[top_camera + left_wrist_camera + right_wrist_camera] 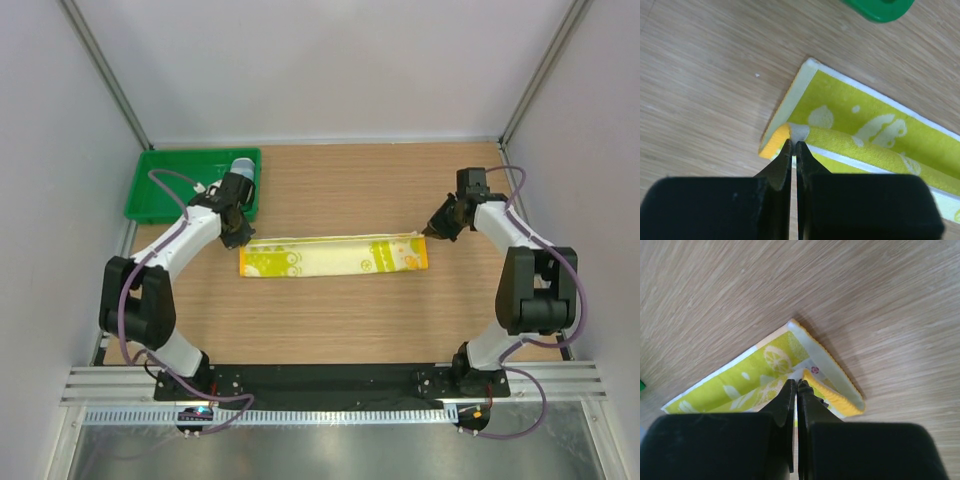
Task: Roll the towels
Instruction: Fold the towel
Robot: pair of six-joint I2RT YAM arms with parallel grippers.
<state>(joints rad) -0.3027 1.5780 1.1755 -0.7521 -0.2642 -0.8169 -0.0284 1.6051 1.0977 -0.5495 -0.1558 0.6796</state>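
Observation:
The long yellow-green towel (335,256) lies across the middle of the table, folded lengthwise, with its orange edge at both ends. My left gripper (238,238) is at its left end, jaws shut on a raised fold of the towel (865,115) right at the tips (794,145). My right gripper (432,232) is at the right end, jaws shut on a lifted orange-edged fold (832,395) of the towel (740,385). The light blue and white towel (242,166) appears rolled up in the green tray, behind the left wrist.
The green plastic tray (170,190) stands at the back left; its corner shows in the left wrist view (880,7). White enclosure walls close off the back and both sides. Bare wooden table surrounds the towel.

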